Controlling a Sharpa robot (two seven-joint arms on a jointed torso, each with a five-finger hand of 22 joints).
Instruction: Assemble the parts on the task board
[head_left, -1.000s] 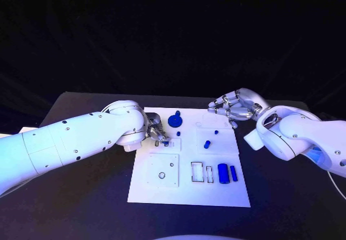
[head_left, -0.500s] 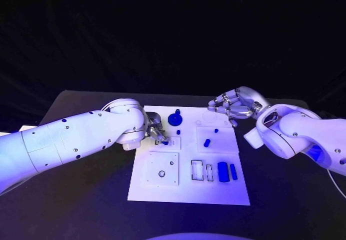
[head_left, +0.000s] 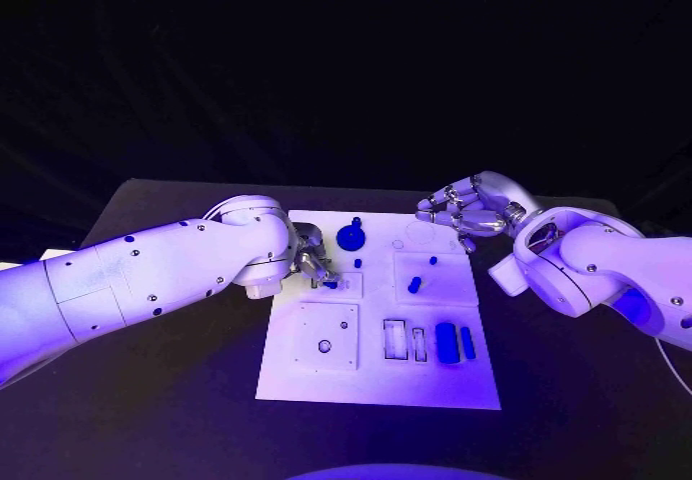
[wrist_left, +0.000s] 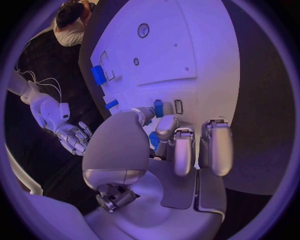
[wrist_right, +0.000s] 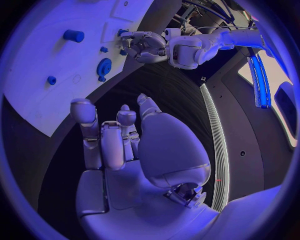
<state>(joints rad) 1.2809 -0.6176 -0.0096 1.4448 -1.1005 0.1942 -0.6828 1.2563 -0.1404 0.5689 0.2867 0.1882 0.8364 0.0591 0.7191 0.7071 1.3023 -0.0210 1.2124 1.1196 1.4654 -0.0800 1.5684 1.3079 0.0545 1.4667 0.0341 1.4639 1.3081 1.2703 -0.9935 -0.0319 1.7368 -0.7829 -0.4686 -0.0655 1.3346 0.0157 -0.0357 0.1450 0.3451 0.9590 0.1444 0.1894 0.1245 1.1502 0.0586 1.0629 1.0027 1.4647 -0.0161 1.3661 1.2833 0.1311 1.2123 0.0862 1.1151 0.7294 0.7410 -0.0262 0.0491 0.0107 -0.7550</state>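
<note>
The white task board (head_left: 378, 385) lies in the middle of the black table. My left hand (head_left: 312, 266) hovers over the board's left edge and pinches a small blue part (head_left: 330, 284) at its fingertips. In the left wrist view that part (wrist_left: 158, 107) sits beside a small rectangular slot (wrist_left: 178, 106). My right hand (head_left: 464, 212) hangs above the board's far right corner, fingers loosely bent, holding nothing. A blue gear (head_left: 351, 237), a small peg (head_left: 431, 262), a longer peg (head_left: 414, 285), a cylinder (head_left: 447, 342) and a bar (head_left: 467, 342) rest on the board.
A square plate with a small round hole (head_left: 325, 346) sits at the board's near left, with two rectangular slots (head_left: 394, 339) beside it. Bare black table (head_left: 159, 400) surrounds the board. The right wrist view shows the gear (wrist_right: 104, 66) and my left hand (wrist_right: 145, 46).
</note>
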